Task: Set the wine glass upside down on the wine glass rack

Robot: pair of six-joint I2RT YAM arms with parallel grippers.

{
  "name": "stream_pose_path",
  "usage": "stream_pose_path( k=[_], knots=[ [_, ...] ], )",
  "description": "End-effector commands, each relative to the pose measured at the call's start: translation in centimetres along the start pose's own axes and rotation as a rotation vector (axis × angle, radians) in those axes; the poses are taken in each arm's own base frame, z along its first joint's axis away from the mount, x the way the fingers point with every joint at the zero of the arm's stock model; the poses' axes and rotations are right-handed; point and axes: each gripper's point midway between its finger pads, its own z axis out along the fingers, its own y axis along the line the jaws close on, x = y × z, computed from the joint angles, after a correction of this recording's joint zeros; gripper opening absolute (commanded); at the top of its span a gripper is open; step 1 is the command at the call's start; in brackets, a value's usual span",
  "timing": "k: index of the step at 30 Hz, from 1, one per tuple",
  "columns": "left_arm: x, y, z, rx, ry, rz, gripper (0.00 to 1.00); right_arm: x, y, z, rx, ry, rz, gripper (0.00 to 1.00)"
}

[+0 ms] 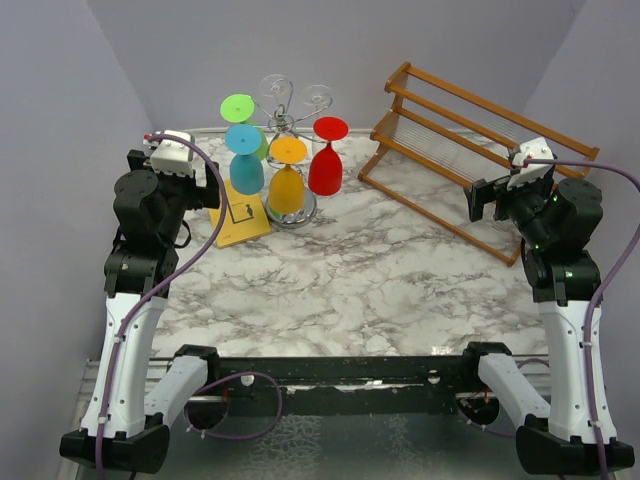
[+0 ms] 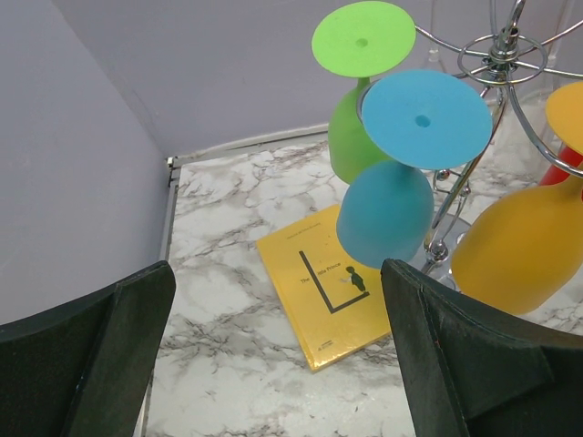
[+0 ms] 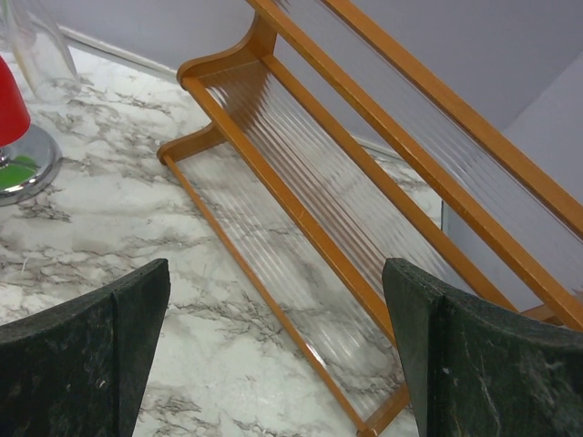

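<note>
Looks basically done to me: the blue wine glass (image 2: 387, 214) hangs bowl-down on the wine glass rack (image 2: 501, 56) beside the other glasses, left gripper (image 2: 273, 305) and right gripper (image 3: 275, 305) both gape empty, so all that's left is keeping clear of the stems.
</note>
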Motion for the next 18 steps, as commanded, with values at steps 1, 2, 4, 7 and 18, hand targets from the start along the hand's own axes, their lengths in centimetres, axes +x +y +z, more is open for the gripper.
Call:
stream_pose_path(
  k=[1, 2, 4, 7, 18],
  knots=[
    [-1.44, 0.49, -0.73, -0.024, -0.036, -0.011, 0.99, -1.14, -0.16, -0.07, -0.003, -0.035, -0.016, 0.99],
    [-1.43, 0.44, -0.72, -0.021, -0.036, -0.011, 0.99, -1.22, -0.14, -0.10, -0.004, -0.038, -0.017, 1.00],
    [-1.45, 0.44, -0.70, -0.021, -0.037, -0.012, 0.99, -1.24, -0.13, -0.09, -0.005, -0.037, -0.017, 1.00],
    [-1.38, 0.56, -0.66, -0.028, -0.033, -0.015, 0.99, -1.25, -0.17, -0.04, -0.005, -0.036, -0.016, 1.00],
    [-1.53, 0.60, -0.75, -0.032, -0.038, -0.024, 0.99, -1.22, -0.12, 0.12, -0.010, -0.034, -0.017, 1.00]
  ],
)
